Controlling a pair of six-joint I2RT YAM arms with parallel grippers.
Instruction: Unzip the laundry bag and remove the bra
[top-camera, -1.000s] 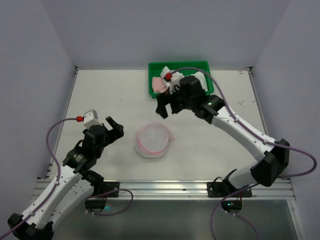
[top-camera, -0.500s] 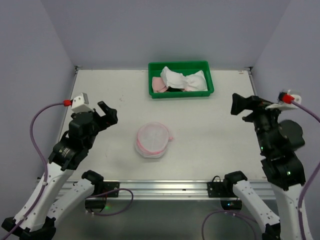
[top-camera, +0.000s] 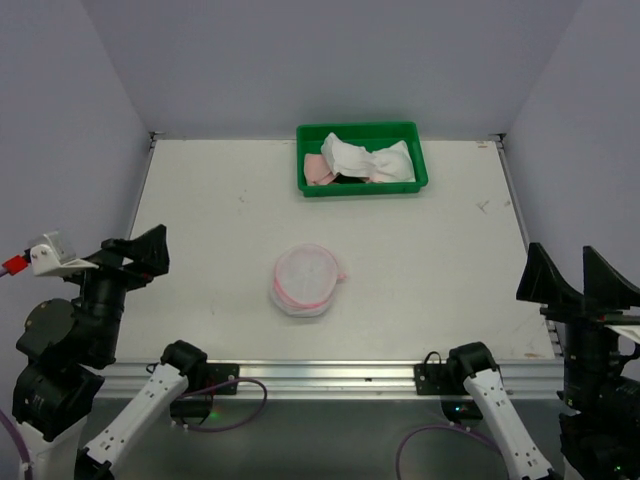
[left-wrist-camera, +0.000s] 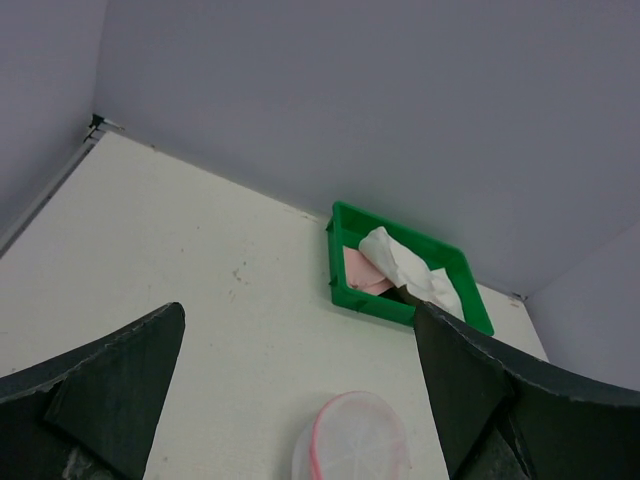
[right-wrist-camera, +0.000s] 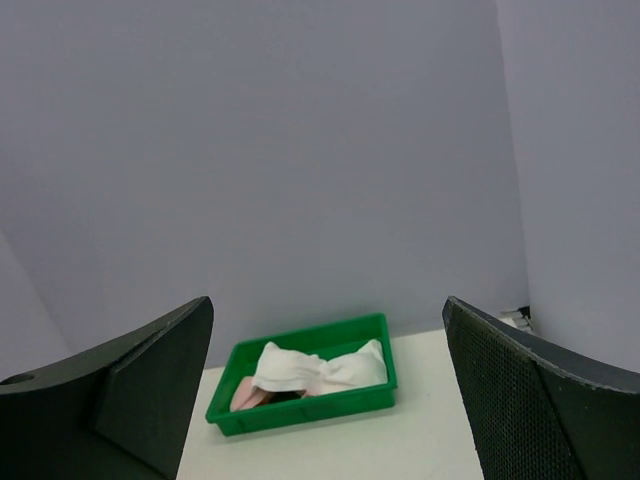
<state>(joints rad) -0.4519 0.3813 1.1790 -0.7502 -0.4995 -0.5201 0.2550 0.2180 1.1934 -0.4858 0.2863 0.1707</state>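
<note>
Left hand (top-camera: 138, 248): fingers spread apart, holding nothing, raised over the near left corner of the desk (top-camera: 220, 200). Right hand (top-camera: 568, 282): fingers likewise spread and empty, raised over the near right edge.

The laundry bag (top-camera: 307, 280) lies between the two hands, well apart from both and nearer the front of the desk than the back. Its pink trim runs round the rim, and the views do not show whether the zip is open. The bra (top-camera: 365, 160) lies bunched in the green tray (top-camera: 360, 129) at the far edge, white folds uppermost and a pale pink part at the left end. It is farther from either hand than the bag is.

Compared with half a second earlier, both hands have drawn back toward the near corners. A second ago the right hand was over the tray. Bag, bra and tray lie unchanged.
</note>
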